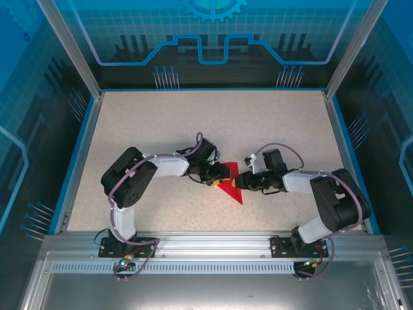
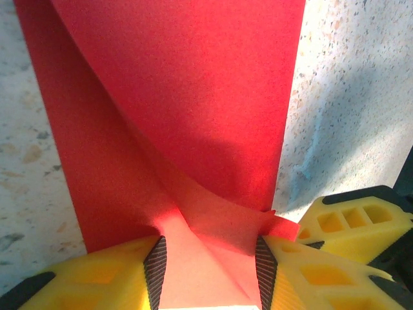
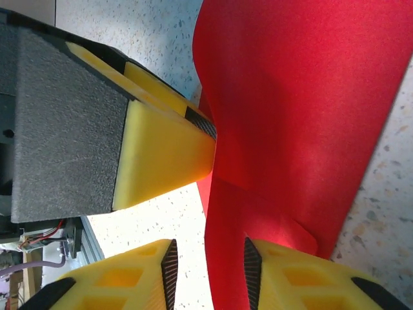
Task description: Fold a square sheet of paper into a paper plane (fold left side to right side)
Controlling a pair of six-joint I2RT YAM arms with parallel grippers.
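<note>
1. Yellow fingers (image 2: pixel 97 278) of my left gripper (image 2: pixel 208 271) sit at the bottom edge of the left wrist view. The jaws are roughly half apart, and a raised flap of the red sheet (image 2: pixel 193 97) runs up between the black pads. I cannot tell whether the pads actually pinch it.
2. That sheet lies on the tabletop (image 2: pixel 348 97) at the centre of the top view. It is a narrow creased shape pointing toward the lower right, with one gripper on each side.
3. My right gripper (image 3: pixel 210 271) shows at the bottom of its wrist view, jaws apart and holding nothing. The paper lies against its right-hand pad only.
4. My reading of the step: the flap from the left has to land on the right edge, and at present it is curled, not flat.
5. I would carry the flap across low and slowly, matching its edge to the edge beneath before pressing.
6. I would rest the right gripper on the lower layer as a weight so it cannot slide.
7. I would press the crease from the middle outward, since a skewed crease would throw off every later fold.
</note>
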